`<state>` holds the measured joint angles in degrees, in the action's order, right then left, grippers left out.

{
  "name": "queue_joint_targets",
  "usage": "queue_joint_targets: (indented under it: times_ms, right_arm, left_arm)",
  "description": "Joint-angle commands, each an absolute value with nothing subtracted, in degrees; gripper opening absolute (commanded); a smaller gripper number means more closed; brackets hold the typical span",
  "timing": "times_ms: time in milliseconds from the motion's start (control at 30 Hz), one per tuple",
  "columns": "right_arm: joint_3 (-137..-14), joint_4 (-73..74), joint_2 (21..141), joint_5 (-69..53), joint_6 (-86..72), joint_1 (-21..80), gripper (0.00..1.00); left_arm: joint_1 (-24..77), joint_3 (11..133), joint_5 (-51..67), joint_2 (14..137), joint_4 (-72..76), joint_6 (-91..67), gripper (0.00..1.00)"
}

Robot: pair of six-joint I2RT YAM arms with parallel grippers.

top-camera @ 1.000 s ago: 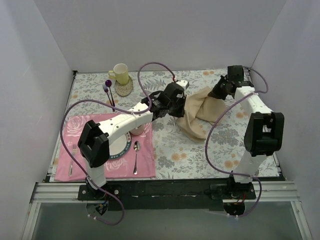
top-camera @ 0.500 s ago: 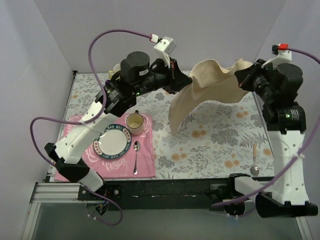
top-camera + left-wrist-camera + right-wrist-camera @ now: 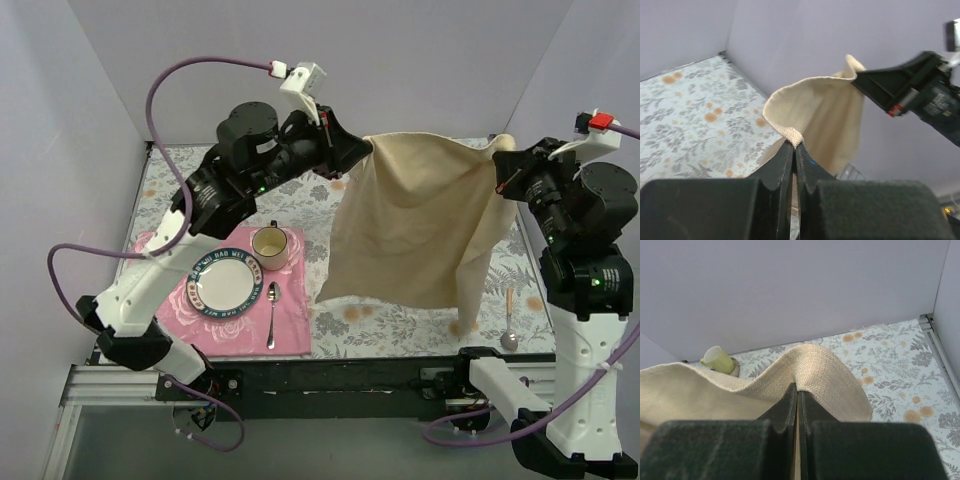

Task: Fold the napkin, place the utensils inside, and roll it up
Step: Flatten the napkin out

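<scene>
Presently, item: napkin [image 3: 415,220], hung spread above the table [image 3: 390,326]; our left pincer [image 3: 362,152] and right pincer [image 3: 503,168] each clench a top corner, we judge to flatten it for folding.

Centre frame, the napkin [image 3: 420,215] is plain beige. The tabletop [image 3: 390,325] is grey floral with orange blooms. Lower left, the placemat [image 3: 295,330] is rose-patterned pink, the plate [image 3: 228,285] white, teal-rimmed.
</scene>
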<state>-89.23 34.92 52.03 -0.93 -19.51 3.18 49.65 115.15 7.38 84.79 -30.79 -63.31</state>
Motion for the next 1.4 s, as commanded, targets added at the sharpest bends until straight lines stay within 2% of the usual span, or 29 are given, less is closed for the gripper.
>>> queue_joint_targets:
  times_ms: [0,133,233,267,300,333,367,400,433,467,500,533,633,667,733,833,933,1000,1133,1233,1367]
  right_arm:
    - [-84.29,26.21,56.93,2.98,-20.48,3.25,0.01]
    - [-79.99,20.23,65.19,5.62,-18.38,3.43,0.01]
    - [-79.62,18.02,75.73,8.86,-16.45,4.56,0.01]
    - [-83.02,19.24,83.16,10.09,-16.09,5.18,0.01]
    - [-86.62,22.03,87.76,10.98,-16.08,5.45,0.08]
    - [-92.23,32.33,92.76,13.16,-15.91,6.41,0.18]
    - [-103.51,38.26,102.30,14.23,-14.78,7.20,0.32]
    - [-110.06,44.24,106.48,15.98,-14.59,7.99,0.41]
    - [-114.74,53.95,109.92,20.17,-14.33,10.09,0.53]
    - [-118.09,57.18,114.74,20.65,-12.59,10.80,0.65]
    - [-121.87,60.44,116.00,21.79,-12.48,11.33,0.68]
    - [-120.51,61.43,116.10,23.19,-12.74,11.60,0.72]
    - [-101.48,50.75,107.69,19.35,-11.95,10.82,0.78]
    - [-97.34,43.23,103.23,18.03,-11.69,10.55,0.82]
    - [-89.52,39.74,100.82,16.96,-13.44,8.89,0.85]
    - [-85.53,38.06,101.16,15.29,-17.13,6.08,0.85]
    - [-84.82,37.80,103.97,16.53,-19.77,2.57,0.82]
    - [-83.59,34.65,105.47,15.21,-19.86,0.71,0.76]
    - [-81.39,26.66,106.52,14.42,-18.81,-2.45,0.62]
    - [-82.00,23.21,108.89,12.83,-18.10,-3.42,0.51]
    - [-84.81,20.93,114.50,9.76,-18.11,-4.66,0.51]
  left_arm:
    - [46.33,114.79,-6.84,91.22,-36.91,-65.48,0.00]
    - [38.77,108.46,-6.50,97.71,-32.53,-65.22,0.00]
    - [33.50,110.73,-2.82,107.73,-31.56,-65.05,0.00]
    - [33.31,111.70,-3.60,110.45,-31.12,-63.30,0.00]
    - [33.14,114.75,-7.00,117.09,-31.29,-60.15,0.00]
    - [32.96,118.00,-9.03,120.64,-32.16,-58.12,0.04]
    - [32.96,121.60,-11.40,124.50,-35.82,-56.88,0.17]
    - [33.05,126.69,-13.43,131.07,-39.77,-55.56,0.29]
    - [33.05,139.35,-16.75,134.18,-43.56,-55.11,0.53]
    - [33.13,142.87,-16.79,135.60,-47.42,-54.50,0.69]
    - [33.31,144.56,-16.35,135.88,-47.29,-53.54,0.85]
    - [34.18,141.88,-16.96,133.27,-46.24,-52.39,0.92]
    - [35.50,125.76,-12.51,122.75,-37.21,-54.30,0.94]
    - [35.59,122.64,-9.96,120.35,-36.13,-55.80,0.94]
    - [36.82,116.58,-6.08,115.43,-34.90,-58.78,0.93]
    - [39.80,105.23,-0.10,111.29,-31.91,-63.36,0.85]
    - [44.36,93.81,1.93,105.75,-25.43,-65.39,0.83]
    - [46.05,87.23,3.85,103.19,-23.13,-66.97,0.77]
    - [48.68,79.55,4.66,101.25,-18.99,-68.12,0.70]
    - [49.04,74.89,4.92,100.20,-16.80,-68.29,0.68]
    - [49.04,71.81,5.19,100.55,-15.65,-68.55,0.69]
